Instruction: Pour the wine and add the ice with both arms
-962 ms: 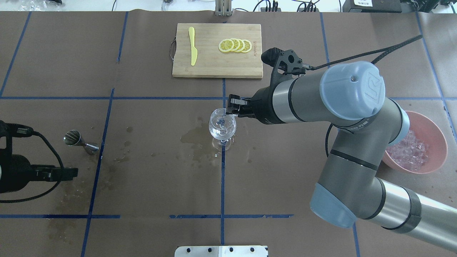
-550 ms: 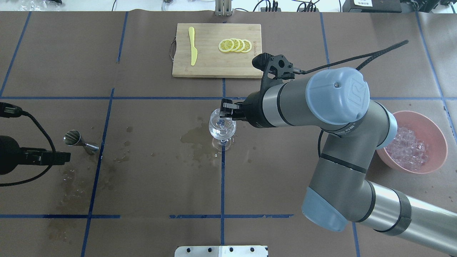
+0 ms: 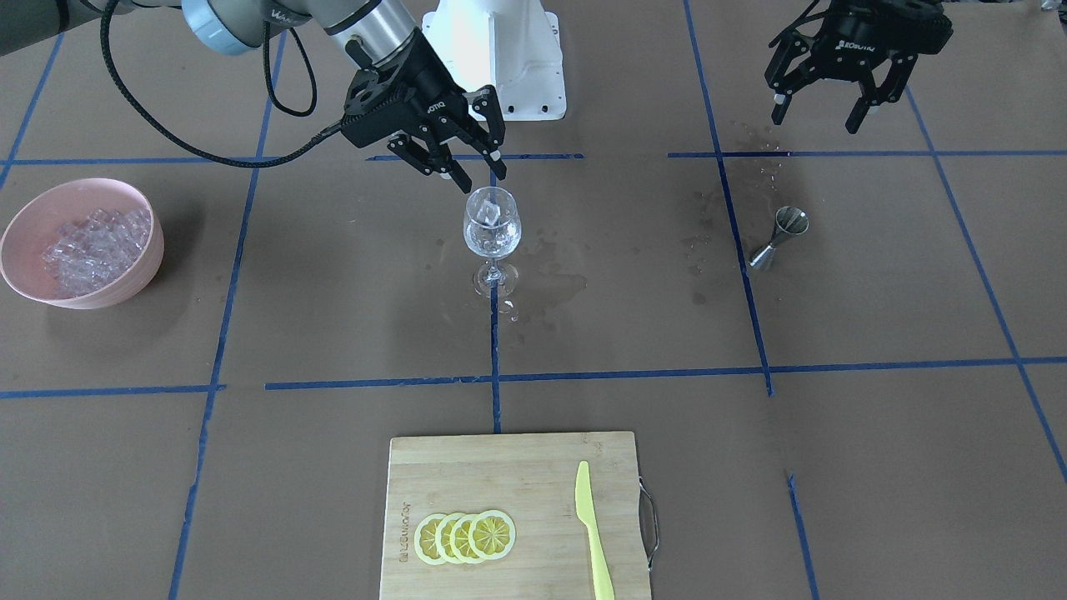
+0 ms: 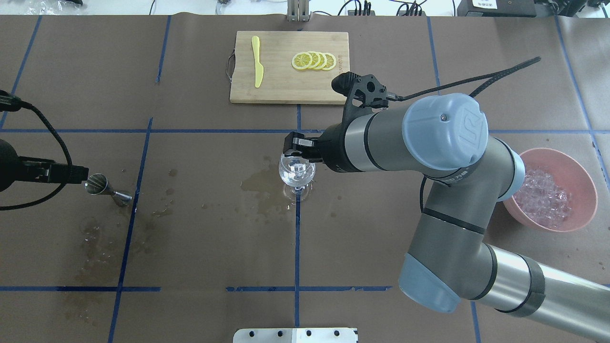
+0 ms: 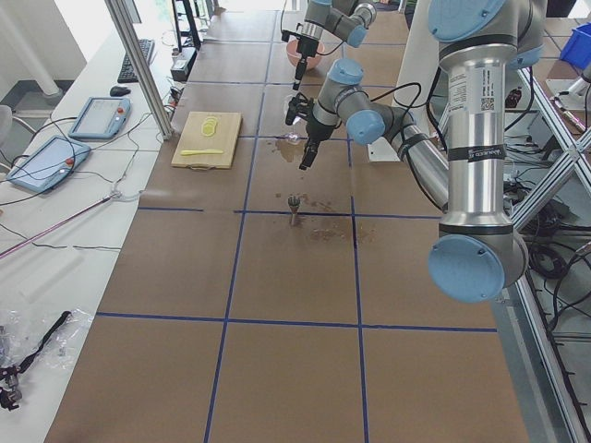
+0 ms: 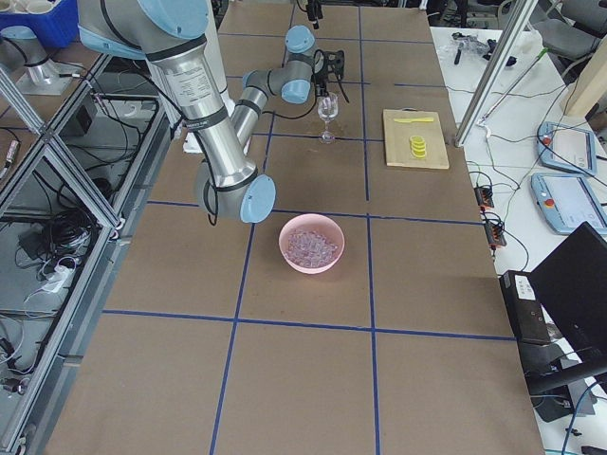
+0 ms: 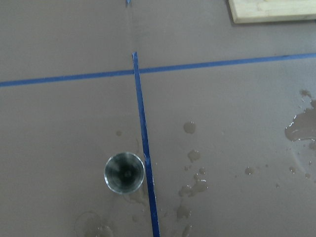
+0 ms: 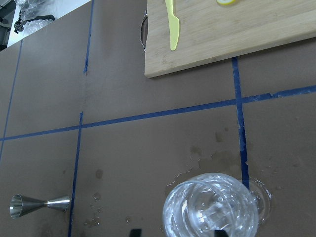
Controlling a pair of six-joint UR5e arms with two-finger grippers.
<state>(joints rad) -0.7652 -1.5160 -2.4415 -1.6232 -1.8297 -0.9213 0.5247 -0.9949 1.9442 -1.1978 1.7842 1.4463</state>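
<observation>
A stemmed wine glass (image 3: 492, 229) (image 4: 296, 172) stands on the centre blue line, with one clear ice cube (image 3: 492, 213) inside it. I cannot tell the wine from the glass itself. My right gripper (image 3: 480, 169) (image 4: 291, 148) hovers open just above the rim with nothing between its fingers. The right wrist view looks down into the glass (image 8: 211, 212). More ice fills a pink bowl (image 3: 25, 218) (image 4: 584, 177). My left gripper (image 3: 821, 112) is open and empty, above and just short of a steel jigger (image 3: 779, 237) (image 4: 107, 188) (image 7: 124, 172).
A bamboo cutting board (image 4: 281, 88) (image 3: 500, 467) with lemon slices (image 4: 314, 61) and a yellow knife (image 4: 257, 62) lies at the far side. Wet spill patches (image 4: 257, 183) darken the paper beside the glass and around the jigger.
My right gripper has shifted only slightly left over the glass, and an ice cube still shows inside it. My left gripper has moved forward, from well behind the jigger to just beside it.
</observation>
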